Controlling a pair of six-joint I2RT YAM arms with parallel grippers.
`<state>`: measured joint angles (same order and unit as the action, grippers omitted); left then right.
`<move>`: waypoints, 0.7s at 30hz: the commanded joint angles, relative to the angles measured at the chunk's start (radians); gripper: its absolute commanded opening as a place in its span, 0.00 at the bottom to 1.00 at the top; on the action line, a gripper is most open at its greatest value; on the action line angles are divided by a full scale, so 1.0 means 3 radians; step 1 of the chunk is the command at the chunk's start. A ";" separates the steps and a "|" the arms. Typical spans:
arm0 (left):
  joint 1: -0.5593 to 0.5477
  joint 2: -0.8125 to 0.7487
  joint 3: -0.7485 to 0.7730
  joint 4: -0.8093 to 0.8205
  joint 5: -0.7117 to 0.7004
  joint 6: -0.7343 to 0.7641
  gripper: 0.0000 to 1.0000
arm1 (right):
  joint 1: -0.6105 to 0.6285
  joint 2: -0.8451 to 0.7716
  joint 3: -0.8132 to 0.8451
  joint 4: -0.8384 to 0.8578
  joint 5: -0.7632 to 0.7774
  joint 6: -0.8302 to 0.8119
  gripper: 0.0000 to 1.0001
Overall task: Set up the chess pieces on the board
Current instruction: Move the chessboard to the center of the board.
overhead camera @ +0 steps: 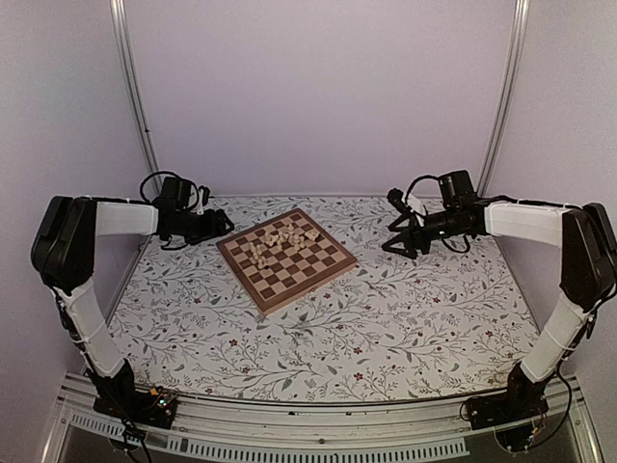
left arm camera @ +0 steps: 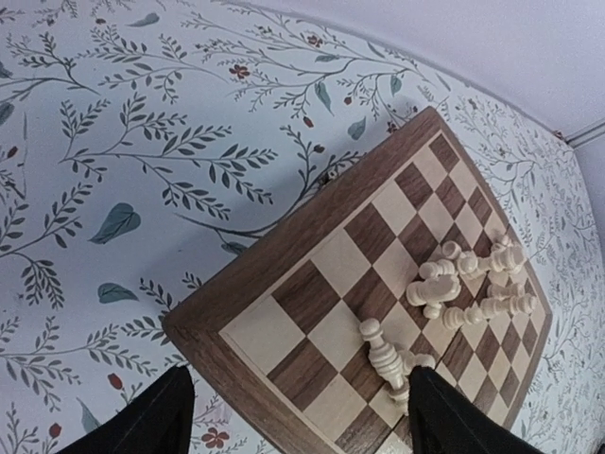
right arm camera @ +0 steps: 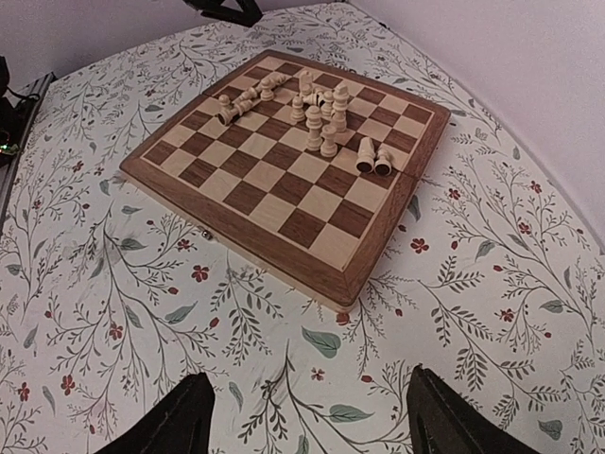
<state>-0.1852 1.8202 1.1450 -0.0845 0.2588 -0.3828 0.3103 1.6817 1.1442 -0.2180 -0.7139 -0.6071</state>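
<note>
Chess pieces [overhead camera: 284, 238], several toppled, are clustered on the far half of the board [overhead camera: 308, 272], just right of the nearer left claw [left arm camera: 298, 407]; it and the right claw [right arm camera: 307, 407] are held open, empty.

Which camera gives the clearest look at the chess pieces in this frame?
Right wrist: the whole cluster of chess pieces sits in view on the board, and standing ones can be told from toppled ones. Left wrist shows them close, but only part of the board. Top external shows them tiny.

Smooth wooden board [right arm camera: 274, 213], matt pale wooden chess pieces [right arm camera: 315, 128], floral cloth table cover [right arm camera: 142, 312].
</note>
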 commanded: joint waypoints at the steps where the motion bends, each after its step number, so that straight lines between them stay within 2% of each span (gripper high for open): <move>1: -0.0044 0.0208 0.0277 0.0223 -0.0038 -0.0127 0.80 | 0.0127 0.0230 0.0181 -0.0238 0.0246 -0.0055 0.73; 4: -0.0052 0.0520 0.0537 0.0223 0.0058 -0.0116 0.80 | 0.0210 0.0407 0.0322 -0.0282 0.0379 -0.0072 0.75; 10: -0.0072 0.1118 0.1134 0.0167 0.0418 0.0044 0.80 | 0.0226 0.0722 0.0685 -0.0611 0.0171 0.0014 0.76; 13: -0.0096 0.1381 0.1495 0.0011 0.0494 0.0116 0.80 | 0.0224 0.0584 0.0557 -0.0648 0.0160 0.0045 0.77; 21: -0.0127 0.1851 0.1974 -0.0037 0.0722 0.0069 0.79 | 0.0225 0.0012 0.0028 -0.0640 0.0276 0.0041 0.78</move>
<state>-0.2081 2.3165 1.6619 -0.0753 0.4110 -0.3687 0.3729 1.7756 1.2118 -0.4000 -0.6331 -0.6010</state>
